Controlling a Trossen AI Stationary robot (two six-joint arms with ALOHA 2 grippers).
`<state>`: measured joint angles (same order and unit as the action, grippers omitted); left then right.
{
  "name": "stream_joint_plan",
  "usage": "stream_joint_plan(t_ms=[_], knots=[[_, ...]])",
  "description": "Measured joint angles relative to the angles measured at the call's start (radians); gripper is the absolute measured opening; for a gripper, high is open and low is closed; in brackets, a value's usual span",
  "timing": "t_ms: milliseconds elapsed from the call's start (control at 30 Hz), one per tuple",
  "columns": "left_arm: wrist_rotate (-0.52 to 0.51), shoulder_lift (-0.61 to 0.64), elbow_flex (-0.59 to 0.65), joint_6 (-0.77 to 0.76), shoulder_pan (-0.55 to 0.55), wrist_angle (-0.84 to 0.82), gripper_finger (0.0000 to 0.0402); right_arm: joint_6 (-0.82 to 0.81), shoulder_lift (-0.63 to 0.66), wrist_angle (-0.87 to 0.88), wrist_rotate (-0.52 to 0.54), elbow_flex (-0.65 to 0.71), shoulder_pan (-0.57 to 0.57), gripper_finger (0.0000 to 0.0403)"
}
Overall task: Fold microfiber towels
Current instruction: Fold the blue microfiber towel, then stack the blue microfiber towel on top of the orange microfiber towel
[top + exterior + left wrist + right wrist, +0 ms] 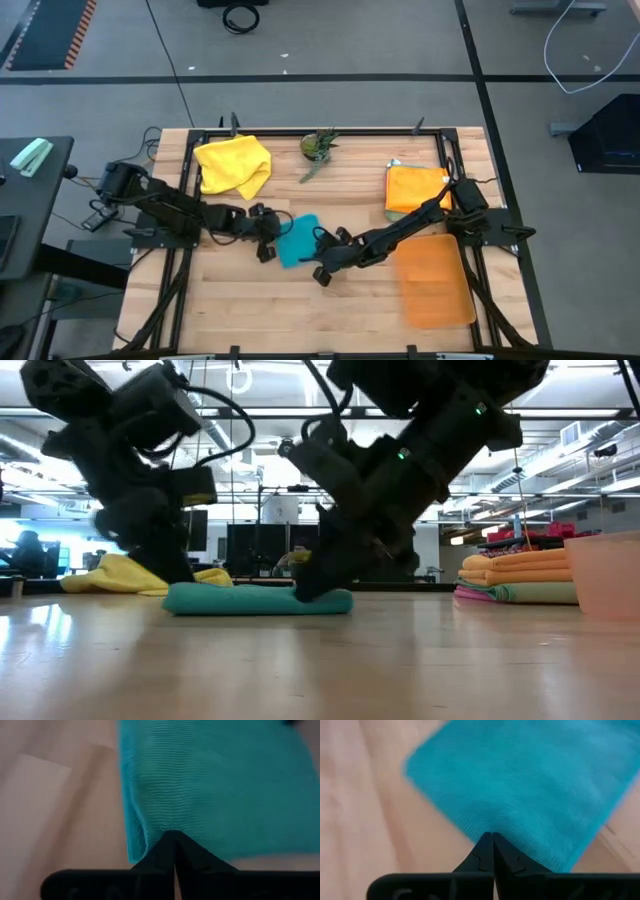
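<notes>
Teal towel: folded teal towel (pixel 297 240) lies flat near the middle of the wooden table (pixel 250 310), between the two grippers; low view shows it as a low, thick pad (pixel 255 600) on the tabletop.
Left gripper: left gripper (pixel 266 237) sits at the towel's left edge; its wrist view shows the fingers pressed together with the tips (pixel 172 845) pinching the towel's edge (pixel 210 785).
Right gripper: right gripper (pixel 322 262) is at the towel's near right corner; fingers closed tip to tip (pixel 492 845) on the cloth's edge (pixel 520 785).
Yellow towel: crumpled yellow towel (pixel 234 164) at the far left of the table, well apart from the teal one.
Folded stack: stack of folded towels (pixel 414 187), orange on top, at the far right; low view shows orange, pink and pale green layers (pixel 515 578).
Orange bin: translucent orange bin stands near the right edge, just in front of the stack.
Plant: small green plant (pixel 319 146) at the far middle edge.
</notes>
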<state>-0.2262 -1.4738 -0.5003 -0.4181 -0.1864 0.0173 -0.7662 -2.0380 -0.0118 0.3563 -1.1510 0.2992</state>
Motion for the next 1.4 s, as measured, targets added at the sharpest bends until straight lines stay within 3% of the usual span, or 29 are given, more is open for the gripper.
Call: stream_joint_plan(t_ms=[267,467,667,900,1100,1267,1400], knots=[[0.005,0.000,0.001,-0.192,-0.217,0.115,0.0019,0.114,0.033,0.148,-0.010,0.000,-0.089,0.0000],[-0.013,0.010,-0.001,-0.125,-0.314,0.344,0.0010,0.177,0.134,0.264,-0.099,0.001,-0.161,0.0000],[-0.116,0.020,-0.013,0.021,-0.289,0.315,0.0014,0.167,0.230,0.266,-0.090,0.001,-0.102,0.0000],[-0.131,0.001,-0.012,0.063,-0.172,0.231,0.0006,0.150,0.136,0.069,-0.051,0.002,0.015,0.0000],[-0.088,0.001,-0.013,0.062,-0.127,0.187,0.0019,0.168,0.140,0.152,-0.011,0.001,-0.029,0.0000],[-0.078,0.001,-0.013,0.060,-0.124,0.159,0.0006,0.165,0.129,0.151,-0.102,0.001,-0.094,0.0000],[-0.068,0.001,-0.013,0.029,-0.127,0.165,0.0015,0.228,0.125,0.170,-0.058,0.000,-0.103,0.0000]])
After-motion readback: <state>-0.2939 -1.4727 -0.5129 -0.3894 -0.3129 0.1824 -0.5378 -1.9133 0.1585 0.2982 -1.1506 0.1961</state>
